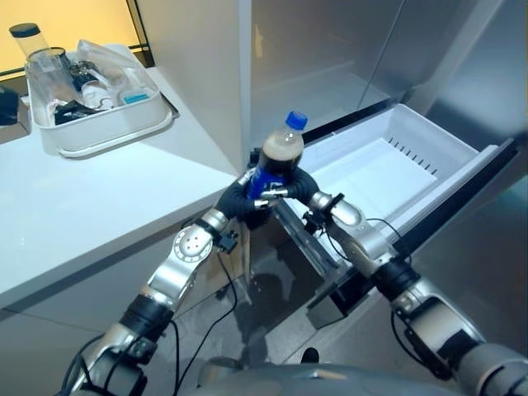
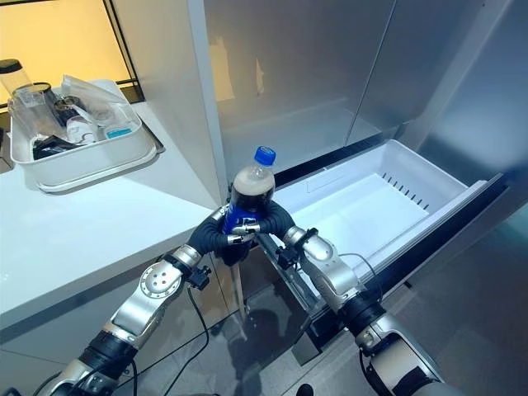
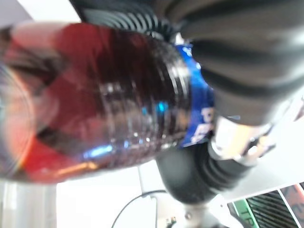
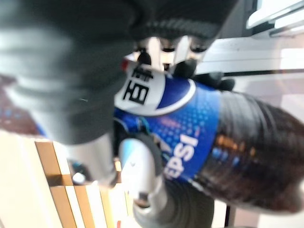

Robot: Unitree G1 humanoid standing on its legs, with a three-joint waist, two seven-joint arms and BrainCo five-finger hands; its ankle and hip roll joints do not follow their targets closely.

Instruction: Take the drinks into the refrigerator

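Note:
A cola bottle (image 1: 280, 153) with a blue cap and a blue label stands upright in the air, held from both sides. My left hand (image 1: 238, 198) wraps its lower part from the left, and my right hand (image 1: 301, 186) wraps it from the right. Silver fingers cross the label. The bottle (image 2: 250, 191) hangs by the far left corner of the open white refrigerator drawer (image 1: 445, 144), which has nothing in it. The left wrist view has the dark bottle (image 3: 118, 95) very close. Its label (image 4: 190, 128) shows in the right wrist view.
A white counter (image 1: 99, 206) runs along the left and carries a white tray (image 1: 107, 136) with several kitchen items. Steel refrigerator doors (image 1: 330, 49) stand shut behind the drawer. The drawer's dark front panel (image 1: 462, 206) juts out at right.

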